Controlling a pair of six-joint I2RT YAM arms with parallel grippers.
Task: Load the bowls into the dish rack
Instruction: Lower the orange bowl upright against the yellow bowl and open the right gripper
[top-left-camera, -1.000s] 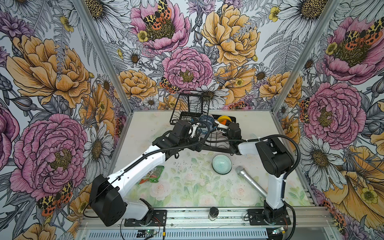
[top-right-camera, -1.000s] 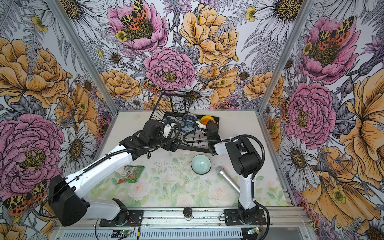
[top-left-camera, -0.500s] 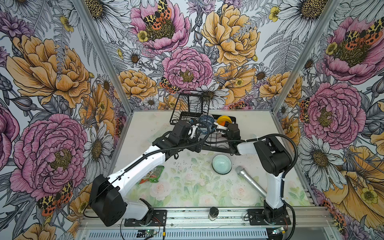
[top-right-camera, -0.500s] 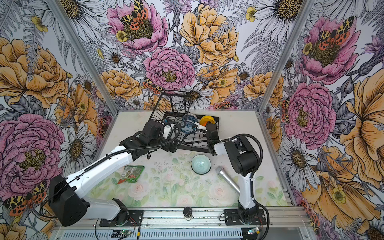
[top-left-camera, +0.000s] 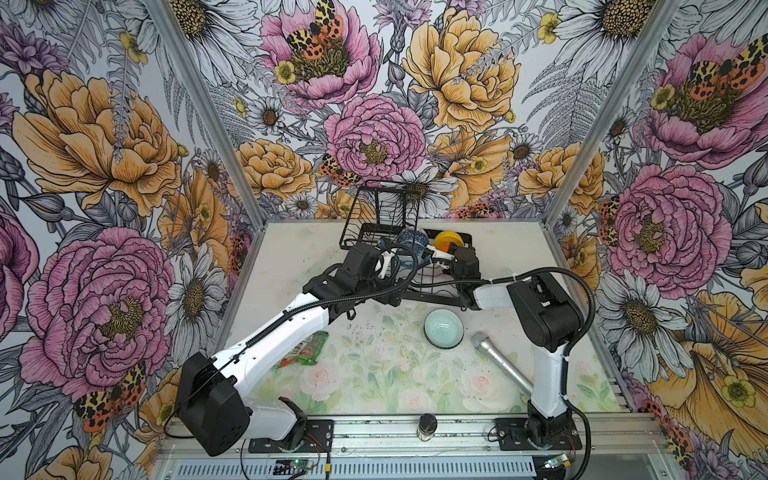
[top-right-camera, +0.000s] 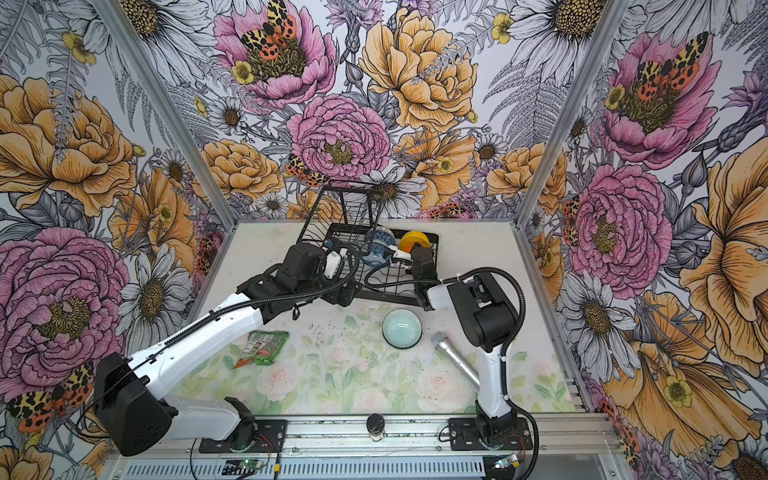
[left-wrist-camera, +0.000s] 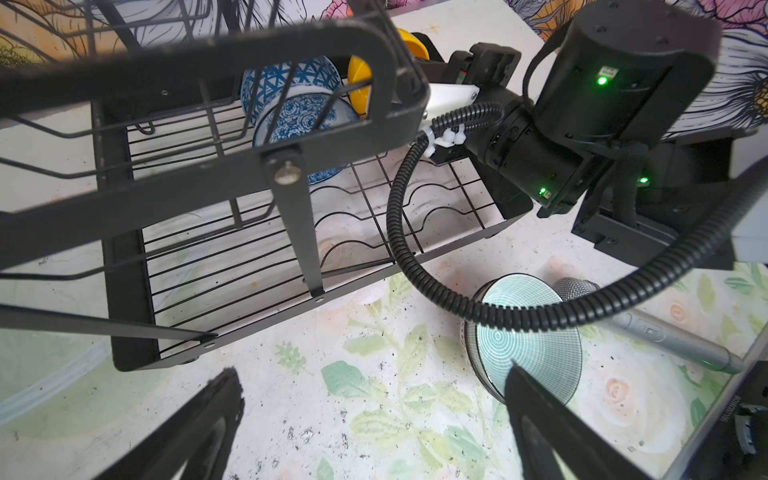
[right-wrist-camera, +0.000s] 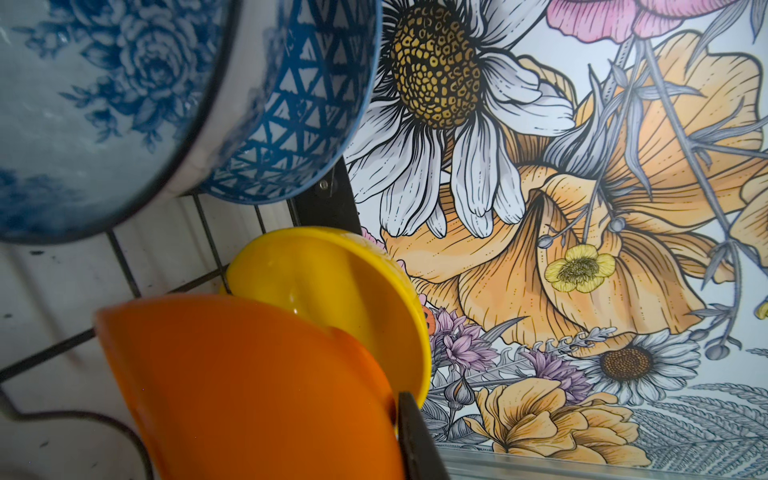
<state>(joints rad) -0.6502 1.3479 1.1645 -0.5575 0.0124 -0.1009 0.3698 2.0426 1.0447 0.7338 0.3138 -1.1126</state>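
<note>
Right gripper (top-left-camera: 441, 254) is pinched shut on the rim of the orange bowl (right-wrist-camera: 249, 386). One dark finger (right-wrist-camera: 415, 440) shows against the bowl's edge in the right wrist view. A rim pinch lets the bowl hang on edge, which is how the wire slots take it.

The orange bowl is tipped over the far right corner of the rack (top-left-camera: 432, 296), in the upper middle of both top views. It overlaps the yellow bowl (right-wrist-camera: 332, 282), which stands on edge just behind it. Whether the orange bowl rests on the wires yet cannot be told; the step looks like seating it beside the yellow one.

Left of that pair, the floral bowl (left-wrist-camera: 303, 120) leans nested against the blue bowl (left-wrist-camera: 291, 83), both on edge just beside the raised basket (top-left-camera: 378, 216). Packing them close this way leaves the front slots free.

The mint bowl (top-left-camera: 443, 328) is not loaded. It sits mouth up on the table (top-left-camera: 374, 374), below the rack's front edge and right of centre in both top views, just beside a microphone (top-left-camera: 498, 365).

Left gripper (left-wrist-camera: 374, 432) is spread wide and holds nothing. It is at the rack's left end, and the mint bowl lies close by one finger in its wrist view, so that bowl is probably its next pick.

A green packet (top-left-camera: 305, 351) and a small jar (top-left-camera: 427, 424) lie lower in the frame, well apart from the rack.
</note>
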